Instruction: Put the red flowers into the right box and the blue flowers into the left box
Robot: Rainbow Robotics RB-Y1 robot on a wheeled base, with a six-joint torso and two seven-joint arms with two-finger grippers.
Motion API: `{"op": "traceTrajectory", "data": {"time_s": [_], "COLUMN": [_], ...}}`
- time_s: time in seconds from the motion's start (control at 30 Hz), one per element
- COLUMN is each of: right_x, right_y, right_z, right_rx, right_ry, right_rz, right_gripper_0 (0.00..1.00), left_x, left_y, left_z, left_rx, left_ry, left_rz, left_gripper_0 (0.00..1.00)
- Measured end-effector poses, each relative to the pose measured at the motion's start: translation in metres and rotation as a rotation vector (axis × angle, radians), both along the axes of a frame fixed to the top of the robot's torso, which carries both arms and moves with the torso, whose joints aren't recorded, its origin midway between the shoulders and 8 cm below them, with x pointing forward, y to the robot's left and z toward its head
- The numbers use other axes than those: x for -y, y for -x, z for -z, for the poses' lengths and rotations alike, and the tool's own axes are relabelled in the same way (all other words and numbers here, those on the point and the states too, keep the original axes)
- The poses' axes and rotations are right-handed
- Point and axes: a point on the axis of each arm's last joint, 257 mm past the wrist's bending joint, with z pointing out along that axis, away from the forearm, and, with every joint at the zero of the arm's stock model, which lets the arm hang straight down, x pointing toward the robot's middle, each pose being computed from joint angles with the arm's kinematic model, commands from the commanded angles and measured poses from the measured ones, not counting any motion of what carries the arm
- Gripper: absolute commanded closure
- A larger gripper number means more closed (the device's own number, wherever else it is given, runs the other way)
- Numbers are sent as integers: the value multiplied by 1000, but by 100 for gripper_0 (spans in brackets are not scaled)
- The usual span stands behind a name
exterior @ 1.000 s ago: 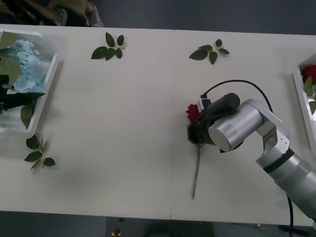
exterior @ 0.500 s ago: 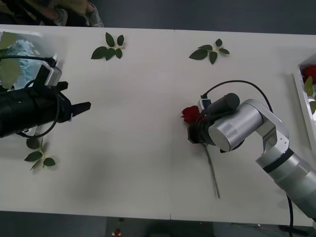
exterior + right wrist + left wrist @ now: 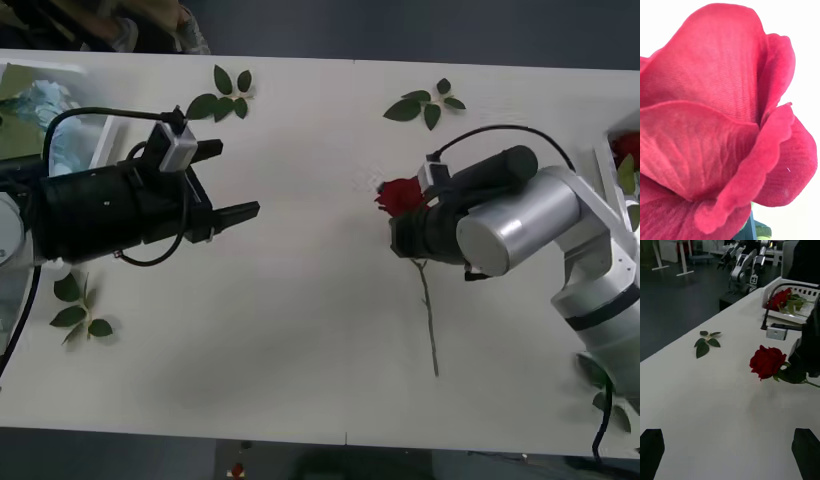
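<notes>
In the front view the right end effector (image 3: pixel 408 240) sits right of centre, clenched on the stem of a red rose (image 3: pixel 401 195) just under the bloom. The bloom points toward the frame's left, and the thin stem (image 3: pixel 429 318) trails down to the table (image 3: pixel 300 330) toward the lower middle. The right wrist view has the rose's deep-red petals (image 3: pixel 722 112) pressed close to the lens.

The left end effector (image 3: pixel 232 180) reaches in from the left edge, its two black fingers spread apart and grasping nothing, pointing toward the rose but well apart from it. In the left wrist view the rose (image 3: pixel 766 361) floats above the table at right of centre, with the right box (image 3: pixel 790 303) beyond it at upper right, holding red roses.

The left box (image 3: pixel 55 140) lies at the upper left edge of the front view with pale blue flowers (image 3: pixel 45 98) inside. The right box (image 3: pixel 612 170) shows as a sliver at the right edge. Loose leaf sprigs (image 3: pixel 222 95) lie along the table's far side.
</notes>
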Motion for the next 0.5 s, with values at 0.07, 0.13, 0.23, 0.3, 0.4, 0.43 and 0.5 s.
{"op": "traceTrajectory", "data": {"time_s": [0.07, 0.13, 0.23, 0.3, 0.4, 0.43, 0.5], "right_x": [12, 26, 44, 59, 84, 92, 109], "right_y": [-7, -13, -20, -25, -28, -29, -32], "right_z": [-22, -44, -75, -95, -115, -120, -130], "right_rx": [35, 66, 107, 141, 175, 181, 197], "right_ry": [-6, -19, -54, -62, -41, -30, 8], "right_rz": [21, 44, 72, 87, 101, 104, 111], "right_gripper_0": [100, 100, 100, 100, 100, 100, 100], "left_x": [2, 4, 6, 9, 21, 26, 35], "left_y": [7, 13, 21, 25, 34, 38, 42], "left_z": [-4, -7, -10, -12, -13, -10, 3], "left_rx": [-14, -31, -53, -72, -143, -173, -233], "left_ry": [38, 75, 126, 165, 269, 298, 326], "left_rz": [22, 39, 59, 75, 131, 150, 178], "left_gripper_0": [0, 0, 0, 0, 0, 0, 0]}}
